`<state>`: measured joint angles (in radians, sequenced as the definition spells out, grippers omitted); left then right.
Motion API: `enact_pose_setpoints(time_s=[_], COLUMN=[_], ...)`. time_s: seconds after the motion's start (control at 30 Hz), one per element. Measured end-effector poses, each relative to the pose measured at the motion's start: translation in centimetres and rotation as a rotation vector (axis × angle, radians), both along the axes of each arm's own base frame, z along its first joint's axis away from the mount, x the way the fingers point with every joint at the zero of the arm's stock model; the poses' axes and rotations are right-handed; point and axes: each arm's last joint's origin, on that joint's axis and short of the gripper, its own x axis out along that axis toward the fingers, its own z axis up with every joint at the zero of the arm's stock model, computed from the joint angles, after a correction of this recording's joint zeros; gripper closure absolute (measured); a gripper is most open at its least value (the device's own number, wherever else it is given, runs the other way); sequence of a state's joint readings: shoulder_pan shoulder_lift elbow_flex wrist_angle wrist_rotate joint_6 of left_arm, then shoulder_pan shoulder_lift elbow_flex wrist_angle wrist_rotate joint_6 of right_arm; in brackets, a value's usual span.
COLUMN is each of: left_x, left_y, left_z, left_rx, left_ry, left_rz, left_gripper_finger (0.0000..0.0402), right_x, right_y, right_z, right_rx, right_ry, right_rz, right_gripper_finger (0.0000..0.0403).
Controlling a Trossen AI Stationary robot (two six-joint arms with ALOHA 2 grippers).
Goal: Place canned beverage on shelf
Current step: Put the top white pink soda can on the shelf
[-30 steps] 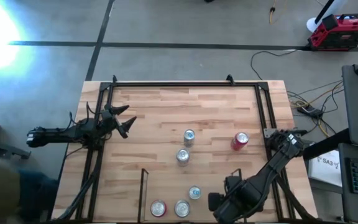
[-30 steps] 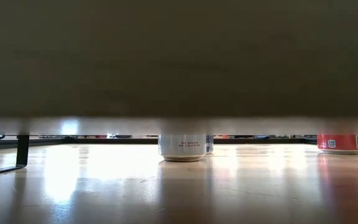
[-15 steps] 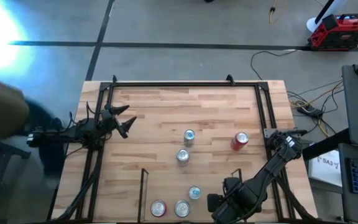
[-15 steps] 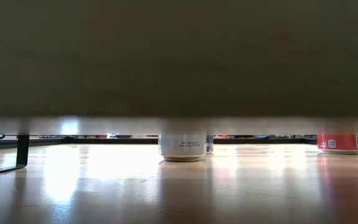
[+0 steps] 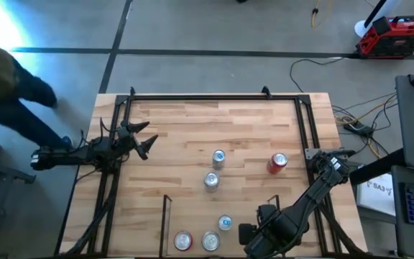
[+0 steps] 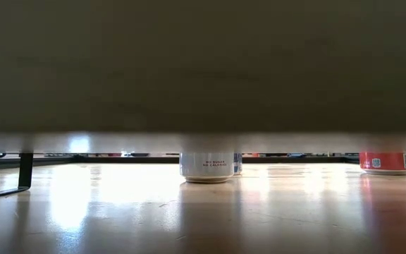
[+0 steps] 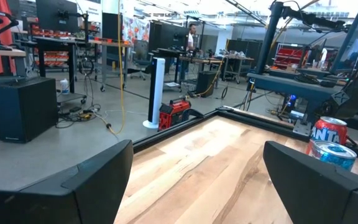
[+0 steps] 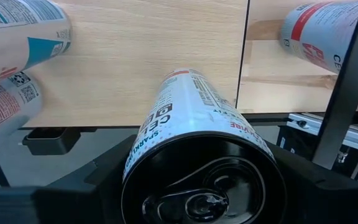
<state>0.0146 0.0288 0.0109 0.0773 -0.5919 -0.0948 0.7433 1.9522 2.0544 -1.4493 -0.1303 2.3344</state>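
Right tool [image 5: 247, 234] clamps my white can [image 8: 197, 140] over the shelf [image 5: 167, 216], beside cans already there; left tool [image 5: 146, 139] waits apart at the surface's [image 5: 250, 137] edge.

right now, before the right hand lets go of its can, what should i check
1. Grip: held can sits between the right hand's fingers: ok.
2. Room in the shelf: bare wood shows ahead of the held can: ok.
3. Neighbours: red-top can, silver can and blue can stand in the shelf, apart from the right hand: ok.
4. Held can's base on the floor: hidden under the arm: cannot tell.
5. Left hand: open, empty, at the table's left edge: ok.
6. Person: off the table, beside the left arm: ok.
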Motion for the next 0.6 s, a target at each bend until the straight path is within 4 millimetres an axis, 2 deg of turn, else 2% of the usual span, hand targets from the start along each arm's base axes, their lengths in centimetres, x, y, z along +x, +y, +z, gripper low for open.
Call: enact_pose_setpoints(time_s=[0.6], left_x=[0.02], left_y=[0.00], left_z=[-0.02], left_rx=[0.000], left_ry=[0.002], left_rz=[0.000], left_gripper_finger=[0.0056], right_x=[0.01], right_y=[0.00], right_z=[0.05], right_rx=[0.002], right_ry=[-0.007], right_rz=[0.004], right_gripper_finger=[0.0135])
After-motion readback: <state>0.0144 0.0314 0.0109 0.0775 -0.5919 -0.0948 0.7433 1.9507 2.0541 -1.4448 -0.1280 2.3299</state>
